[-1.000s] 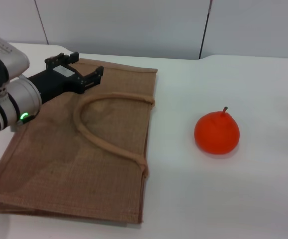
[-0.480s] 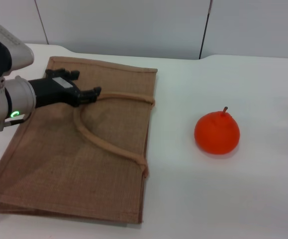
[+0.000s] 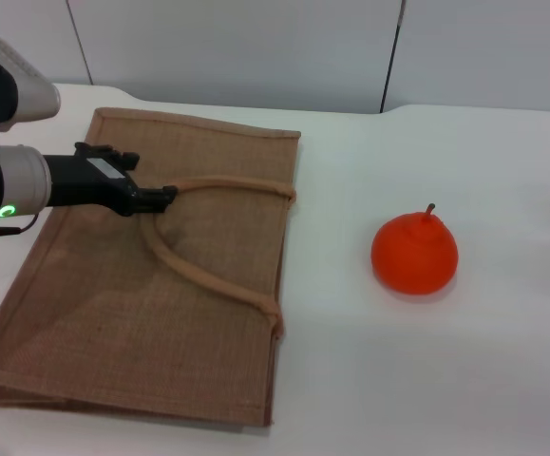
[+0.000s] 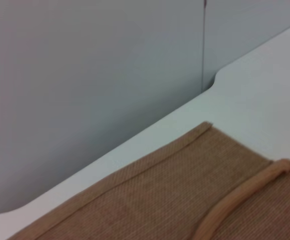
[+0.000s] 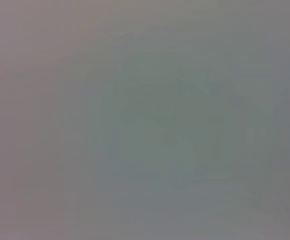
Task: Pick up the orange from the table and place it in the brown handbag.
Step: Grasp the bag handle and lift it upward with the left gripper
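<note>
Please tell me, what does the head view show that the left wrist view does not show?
Only the head view shows the orange on the table, apart from the bag, and the left gripper low over the bag at the bend of its handle. Only the left wrist view shows the table's rounded far corner close up. Both show the brown handbag lying flat, one rope handle on top, and the grey wall.
</note>
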